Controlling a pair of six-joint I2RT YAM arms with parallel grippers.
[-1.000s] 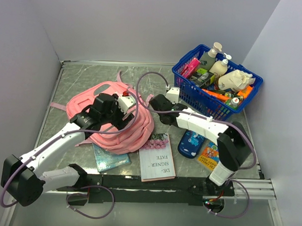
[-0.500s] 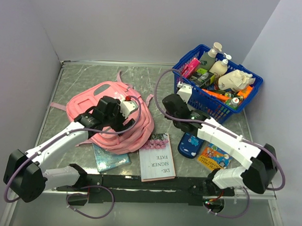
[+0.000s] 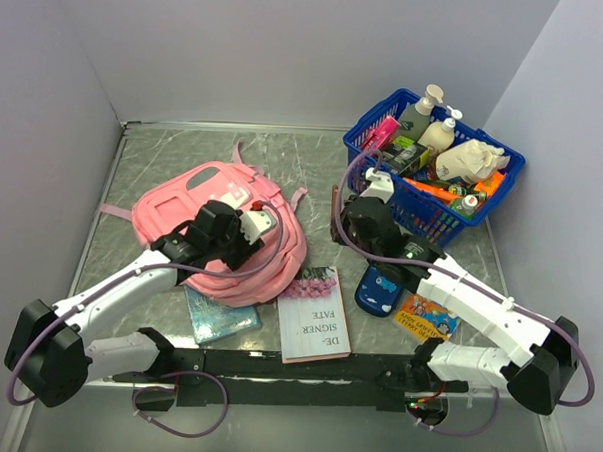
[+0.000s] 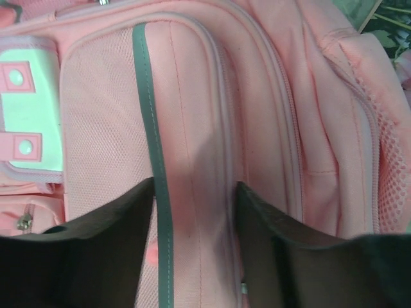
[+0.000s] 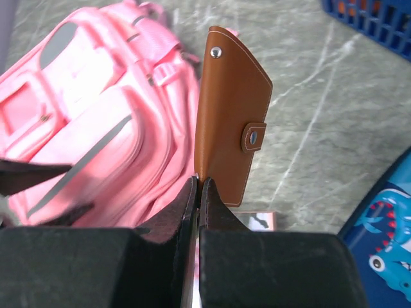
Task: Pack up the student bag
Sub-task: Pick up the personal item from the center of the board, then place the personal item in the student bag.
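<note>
Clearly, the right gripper [image 5: 198, 183] is clamped on a brown snap wallet [image 5: 232, 128], which is held upright beyond its fingertips. The left gripper [image 4: 196, 187] is set with fingers [image 4: 115, 244] apart astride a ridge of the student bag [image 4: 192, 96]; whether it is pinched cannot be told.

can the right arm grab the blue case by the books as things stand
Probably not yet: the right gripper is shut on the brown wallet. The blue case itself lies uncovered, close beside that arm.
</note>
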